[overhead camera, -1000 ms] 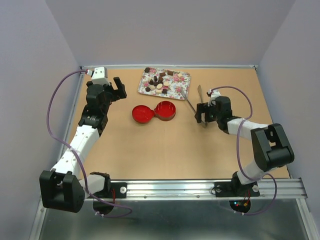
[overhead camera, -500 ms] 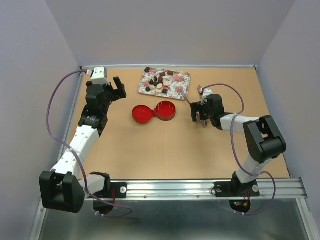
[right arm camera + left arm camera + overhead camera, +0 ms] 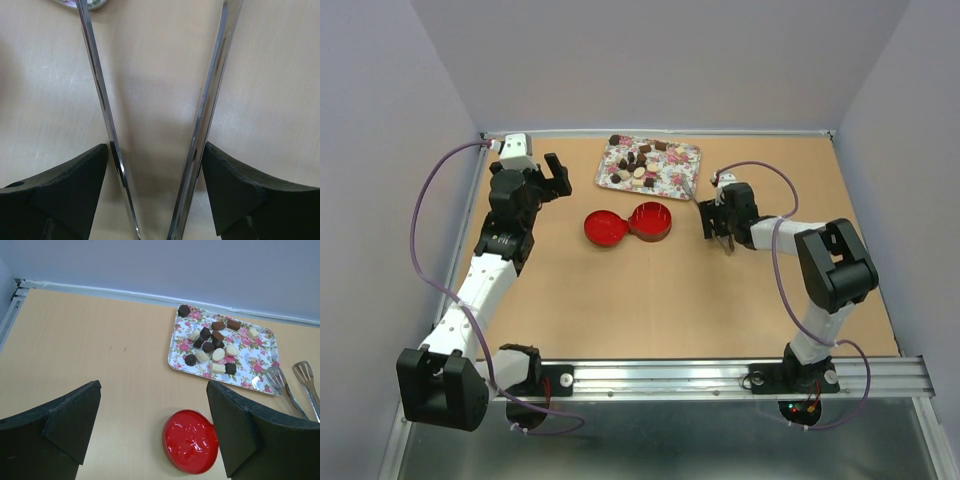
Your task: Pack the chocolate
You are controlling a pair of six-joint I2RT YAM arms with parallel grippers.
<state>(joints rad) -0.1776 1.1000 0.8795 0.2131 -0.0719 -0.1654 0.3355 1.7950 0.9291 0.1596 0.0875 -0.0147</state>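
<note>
Right gripper (image 3: 155, 165), astride tongs (image 3: 101, 100)
Jaws had narrowed from full spread onto both tong arms; firm pinch undeterminable. Chocolates (image 3: 209, 346) remained on floral tray (image 3: 260, 356), none in red tin (image 3: 651, 220); tool pickup judged begun.

Brown, perhaps reddish, and cream chocolate (image 3: 207, 346); pink-flowered tray (image 3: 252, 360); red tin (image 3: 651, 220); silver tongs (image 3: 102, 100).

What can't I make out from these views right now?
- Right wrist view: the top edge cuts off the tips of the tongs. It is unclear whether the right gripper actually clamps them.
- Left wrist view: a finger of the left gripper hides one red tin half.
- Top view: the chocolate is too small to count.
</note>
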